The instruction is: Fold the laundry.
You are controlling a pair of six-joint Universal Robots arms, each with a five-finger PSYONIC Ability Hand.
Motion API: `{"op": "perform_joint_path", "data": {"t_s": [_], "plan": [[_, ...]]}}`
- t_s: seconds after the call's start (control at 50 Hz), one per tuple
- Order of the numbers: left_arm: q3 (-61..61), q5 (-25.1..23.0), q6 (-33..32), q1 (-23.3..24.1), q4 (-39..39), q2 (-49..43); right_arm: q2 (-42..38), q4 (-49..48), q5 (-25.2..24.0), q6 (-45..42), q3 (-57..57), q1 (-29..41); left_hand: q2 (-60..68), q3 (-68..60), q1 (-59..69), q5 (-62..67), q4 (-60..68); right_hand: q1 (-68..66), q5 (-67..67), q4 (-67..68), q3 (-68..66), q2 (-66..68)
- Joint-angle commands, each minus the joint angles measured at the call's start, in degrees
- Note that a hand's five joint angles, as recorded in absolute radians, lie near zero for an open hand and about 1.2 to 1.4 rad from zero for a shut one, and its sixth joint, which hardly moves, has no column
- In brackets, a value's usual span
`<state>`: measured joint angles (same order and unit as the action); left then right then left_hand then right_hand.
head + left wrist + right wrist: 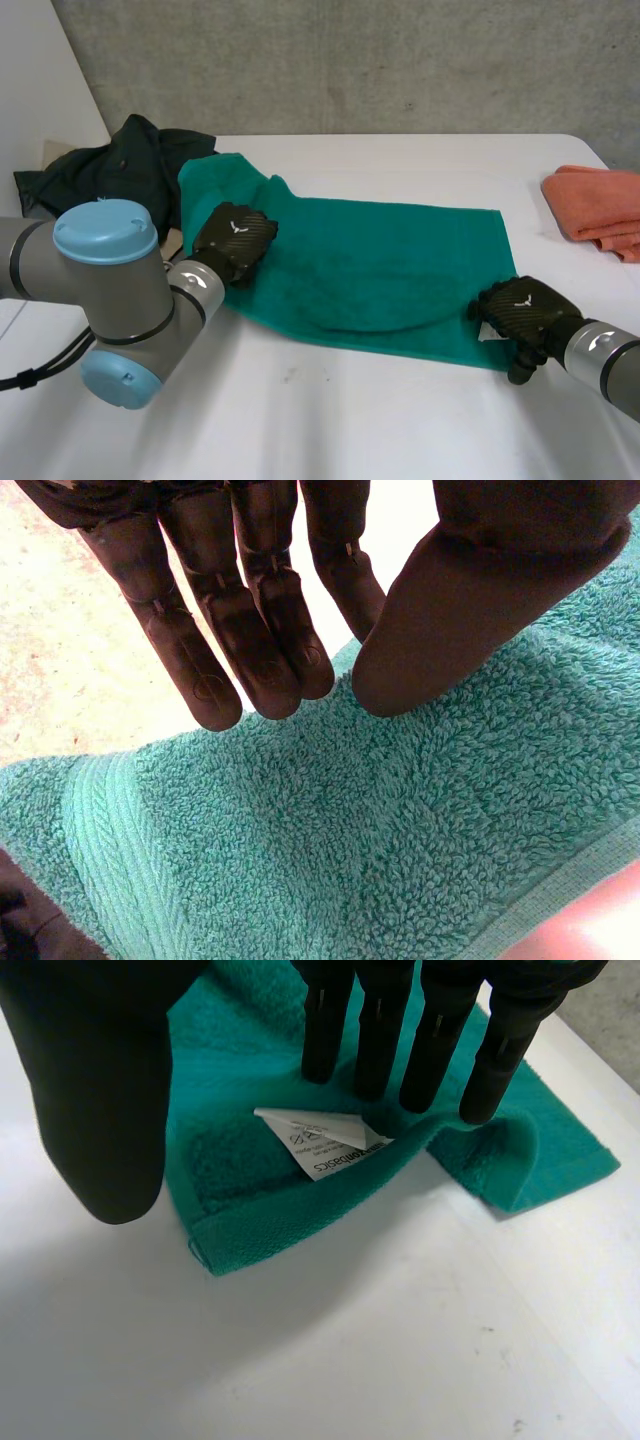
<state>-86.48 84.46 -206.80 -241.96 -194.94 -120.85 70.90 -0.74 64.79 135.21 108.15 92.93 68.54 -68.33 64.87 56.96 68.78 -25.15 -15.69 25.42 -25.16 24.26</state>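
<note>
So the only writing anywhere is on the white care label (325, 1145) sewn at a corner of the green towel (380, 270). It has some symbols and a few lines of print, but honestly it's too small for me to read. That label sits right under the right hand (525, 310), between its thumb and its fingers (432, 1050), with the corner it's sewn to turned over. The right hand's fingers are straight and pointing down at the cloth, the thumb is spread well away, and nothing is pinched. The fingertips look just above or barely on the towel, can't say which. The left hand (235, 240) is at the opposite end of the towel, lying over the cloth near its far corner. Its fingers (260, 650) are stretched out side by side with the thumb straight next to them, tips at the towel's edge, gripping it between thumb and fingers. The towel lies spread mostly flat on the white worktop (350, 420) between both hands. Beyond the left hand there's a dark crumpled garment (130, 165), and well past the right hand a folded orange towel (600, 210).
</note>
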Motion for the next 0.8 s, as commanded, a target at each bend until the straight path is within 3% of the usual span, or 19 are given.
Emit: {"op": "perform_joint_path", "data": {"t_s": [0.02,0.8], "plan": [[-0.01,-0.17,0.00,-0.35,0.00,0.00,-2.34,-3.91,-0.02,-0.12,-0.05,-0.03,11.46,-11.67,15.13,13.04,11.22,-8.98,-8.44,8.70,-8.97,9.87],[-0.53,0.00,0.08,-0.26,0.09,0.00,-7.44,-8.31,0.60,-0.74,-5.23,2.08,11.46,-11.67,15.13,13.04,11.22,-27.83,-27.29,27.55,-27.81,28.71]]}}
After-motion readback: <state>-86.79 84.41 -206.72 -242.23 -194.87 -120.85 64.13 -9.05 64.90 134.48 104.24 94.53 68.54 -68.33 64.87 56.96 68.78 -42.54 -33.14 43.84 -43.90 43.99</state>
